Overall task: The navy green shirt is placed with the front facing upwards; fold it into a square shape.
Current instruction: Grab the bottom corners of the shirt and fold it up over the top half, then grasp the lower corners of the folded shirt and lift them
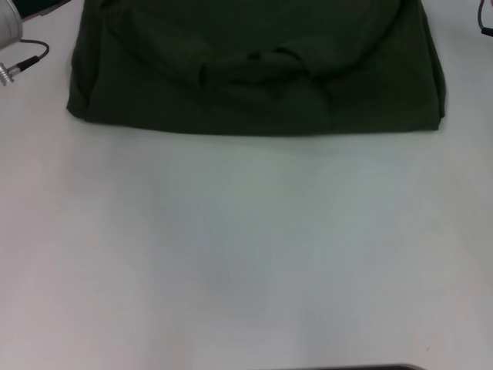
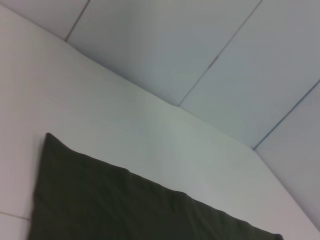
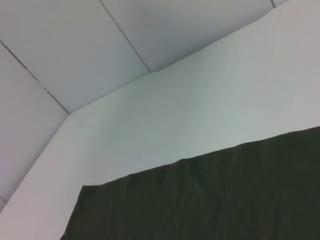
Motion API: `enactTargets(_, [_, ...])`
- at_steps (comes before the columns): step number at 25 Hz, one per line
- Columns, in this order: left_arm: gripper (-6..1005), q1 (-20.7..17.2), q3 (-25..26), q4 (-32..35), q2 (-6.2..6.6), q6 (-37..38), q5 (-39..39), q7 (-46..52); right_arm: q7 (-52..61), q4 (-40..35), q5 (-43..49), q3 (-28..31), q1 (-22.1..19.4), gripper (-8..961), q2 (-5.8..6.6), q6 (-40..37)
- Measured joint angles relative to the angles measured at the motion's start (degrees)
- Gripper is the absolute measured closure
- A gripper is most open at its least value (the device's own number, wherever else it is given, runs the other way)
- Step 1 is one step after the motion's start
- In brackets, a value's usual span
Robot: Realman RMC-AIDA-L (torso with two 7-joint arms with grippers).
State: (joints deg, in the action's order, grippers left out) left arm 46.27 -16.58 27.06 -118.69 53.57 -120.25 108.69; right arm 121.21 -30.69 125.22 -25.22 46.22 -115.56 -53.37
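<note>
The navy green shirt [image 1: 254, 73] lies folded into a wide block at the far side of the white table, its folded near edge straight and its neck opening showing near the middle. No lettering shows. A corner of it shows in the left wrist view [image 2: 125, 205] and in the right wrist view [image 3: 215, 195]. Part of the left arm [image 1: 9, 27] with a cable sits at the far left, beside the shirt. A sliver of the right arm [image 1: 485, 19] shows at the far right edge. Neither gripper's fingers are in view.
The white table [image 1: 246, 254] stretches bare between the shirt and me. Both wrist views show the table's far edge and pale wall panels beyond it [image 2: 200, 45]. A dark edge [image 1: 370, 367] shows at the near border.
</note>
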Motion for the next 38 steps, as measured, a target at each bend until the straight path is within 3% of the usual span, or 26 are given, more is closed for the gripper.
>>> enactTargets(4, [260, -0.2, 0.0, 0.8, -0.01, 1.7, 0.0, 0.2, 2.4, 0.1, -0.1, 0.1, -0.8, 243, 0.31, 0.6])
enactTargets(10, [79, -0.4, -0.1, 1.3, -0.04, 2.6, 0.0, 0.3, 3.6, 0.1, -1.3, 0.2, -1.9, 241, 0.47, 0.7])
enactTargets(23, [77, -1.1, -0.1, 1.8, -0.22, 5.3, 0.3, 0.2, 4.1, -1.9, -4.1, -0.8, -3.7, 241, -0.04, -3.3])
enactTargets(29, [78, -4.4, -0.3, 6.6, -0.31, 15.0, 1.0, 0.1, -5.7, -2.1, -12.4, -0.9, -8.4, 240, -0.11, -14.8])
enactTargets(33, [78, -6.8, -1.9, 9.7, -0.31, 22.3, 1.1, 0.1, -6.8, -2.8, -13.3, -0.9, -12.6, 239, 1.06, -21.5])
enactTargets(35, [78, -9.7, -3.2, 13.3, -1.02, 28.0, 1.7, -0.6, -6.8, -3.1, -12.6, -1.2, -14.5, 238, 2.13, -24.6])
enactTargets(38, [79, -11.5, -3.4, 15.0, -1.53, 30.7, 2.9, -1.7, -6.8, -3.5, -10.4, -1.6, -17.0, 238, 4.05, -27.7])
